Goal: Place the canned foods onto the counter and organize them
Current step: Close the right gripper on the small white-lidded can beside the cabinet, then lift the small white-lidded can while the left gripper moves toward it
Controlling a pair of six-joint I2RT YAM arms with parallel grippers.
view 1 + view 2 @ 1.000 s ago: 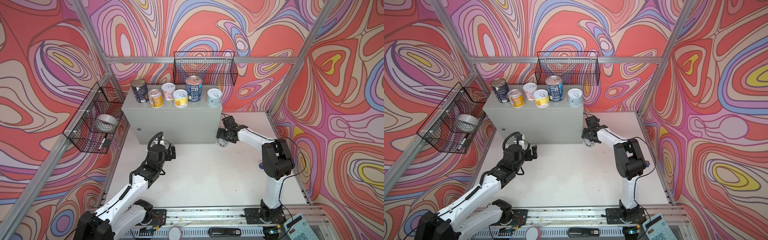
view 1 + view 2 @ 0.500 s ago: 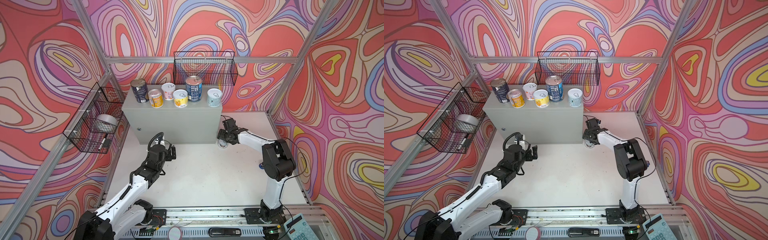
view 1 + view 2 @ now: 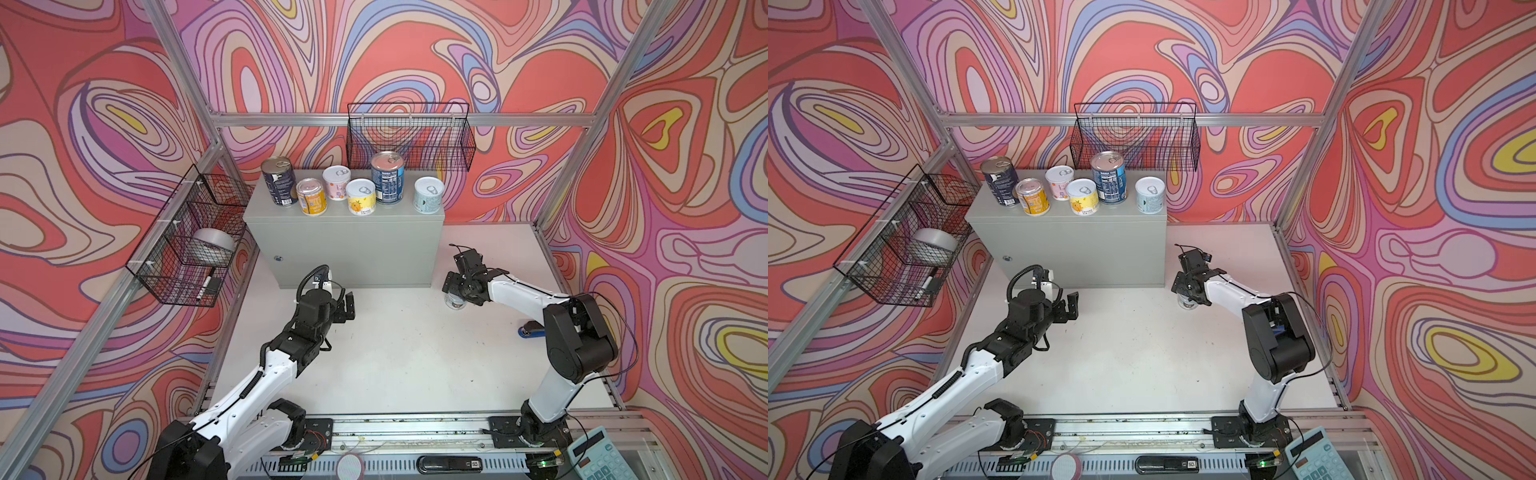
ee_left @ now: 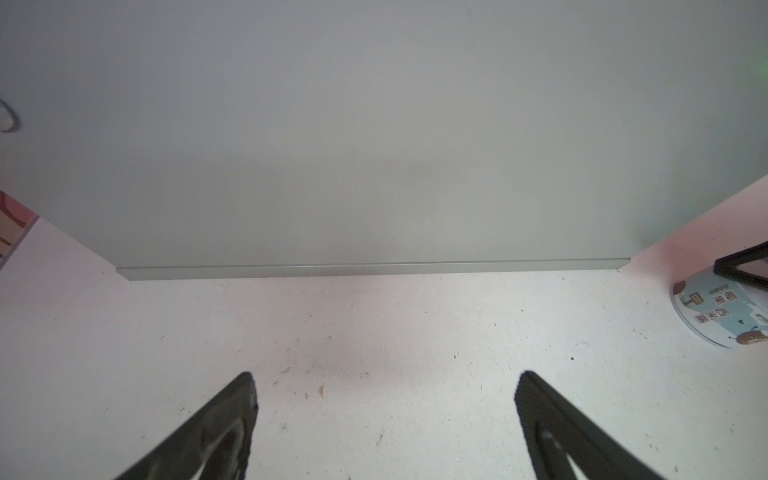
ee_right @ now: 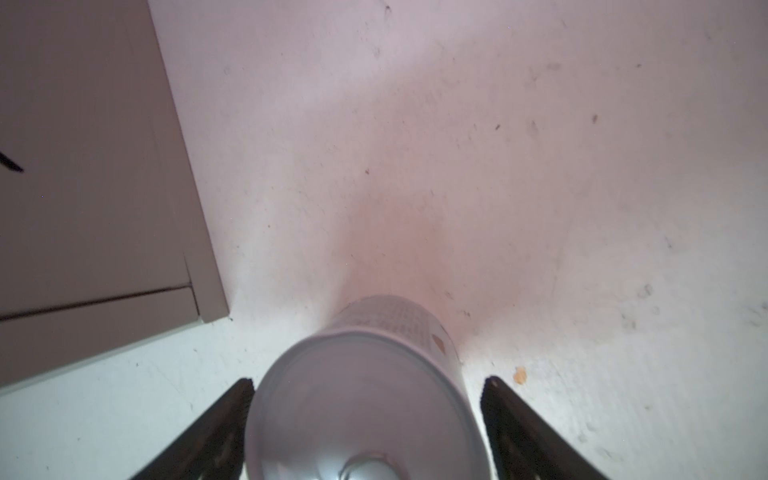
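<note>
The right gripper (image 5: 368,419) is seen with jaws spread either side of a white-labelled can (image 5: 365,399); both fingers sit close to the can's rim. This can rests on the white tabletop (image 3: 399,357), just beside the front right corner of the counter (image 3: 349,245). The left gripper (image 4: 384,424) is held wide apart over bare tabletop, facing the counter front. Six cans are noted on the counter top, among them a pale-blue can (image 3: 428,194) and a tall dark blue can (image 3: 387,171).
</note>
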